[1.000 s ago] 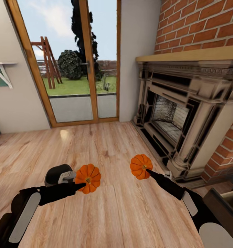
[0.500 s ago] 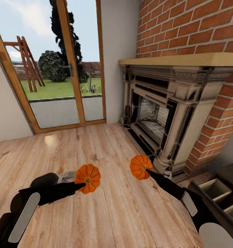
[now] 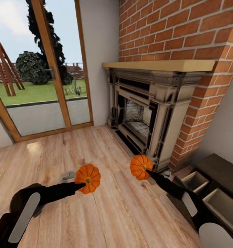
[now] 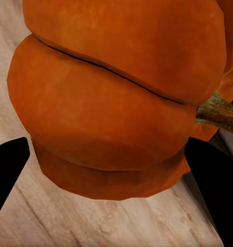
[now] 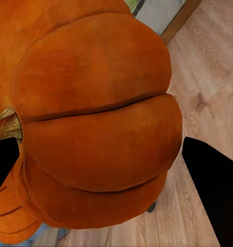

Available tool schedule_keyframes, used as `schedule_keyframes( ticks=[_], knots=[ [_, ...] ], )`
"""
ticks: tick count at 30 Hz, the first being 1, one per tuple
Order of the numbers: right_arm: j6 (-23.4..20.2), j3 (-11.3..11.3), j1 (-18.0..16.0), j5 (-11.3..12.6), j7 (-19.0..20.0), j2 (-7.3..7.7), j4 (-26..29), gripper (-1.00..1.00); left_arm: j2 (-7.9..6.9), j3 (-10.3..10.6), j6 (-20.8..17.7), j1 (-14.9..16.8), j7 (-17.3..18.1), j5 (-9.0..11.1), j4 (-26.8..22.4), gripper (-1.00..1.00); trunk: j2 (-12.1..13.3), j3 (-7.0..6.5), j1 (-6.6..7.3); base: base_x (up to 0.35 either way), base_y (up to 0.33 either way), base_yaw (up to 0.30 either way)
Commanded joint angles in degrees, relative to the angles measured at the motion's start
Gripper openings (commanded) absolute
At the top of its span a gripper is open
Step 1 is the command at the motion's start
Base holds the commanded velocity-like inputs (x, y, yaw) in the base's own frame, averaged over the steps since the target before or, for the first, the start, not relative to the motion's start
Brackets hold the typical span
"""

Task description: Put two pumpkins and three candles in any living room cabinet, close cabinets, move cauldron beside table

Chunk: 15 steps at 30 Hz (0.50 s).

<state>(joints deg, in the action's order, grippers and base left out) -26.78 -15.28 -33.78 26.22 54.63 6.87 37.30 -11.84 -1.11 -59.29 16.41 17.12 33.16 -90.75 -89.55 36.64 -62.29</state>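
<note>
I've got a pumpkin clamped in the left gripper and another pumpkin in the right gripper — cabinet drawers open, nothing stowed yet, candles and cauldron still to do.

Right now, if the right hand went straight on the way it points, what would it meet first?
The right hand, shut on a pumpkin, points up-left in the head view, toward the bare wood floor before the glass door. The way looks free until the floor or door, but depth is unclear.
</note>
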Motion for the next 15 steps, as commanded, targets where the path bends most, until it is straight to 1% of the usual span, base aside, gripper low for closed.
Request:
schedule_keyframes(
  ticks=[1, 15],
  knots=[
    [-0.6, -0.1, -0.1, 0.6, 0.1, -0.01, 0.0, -1.00, -0.01, -0.1, -0.3, 0.0, 0.5, 0.2, 0.0, -1.00, 0.4, -0.17, 0.23, 0.000, 0.000, -0.269],
    [-0.6, -0.1, -0.1, 0.6, 0.1, -0.01, 0.0, -1.00, 0.26, 0.0, -0.3, 0.0, 0.5, 0.2, 0.0, -1.00, 6.0, -3.10, 3.31, 0.000, 0.000, -0.269]
  ],
)
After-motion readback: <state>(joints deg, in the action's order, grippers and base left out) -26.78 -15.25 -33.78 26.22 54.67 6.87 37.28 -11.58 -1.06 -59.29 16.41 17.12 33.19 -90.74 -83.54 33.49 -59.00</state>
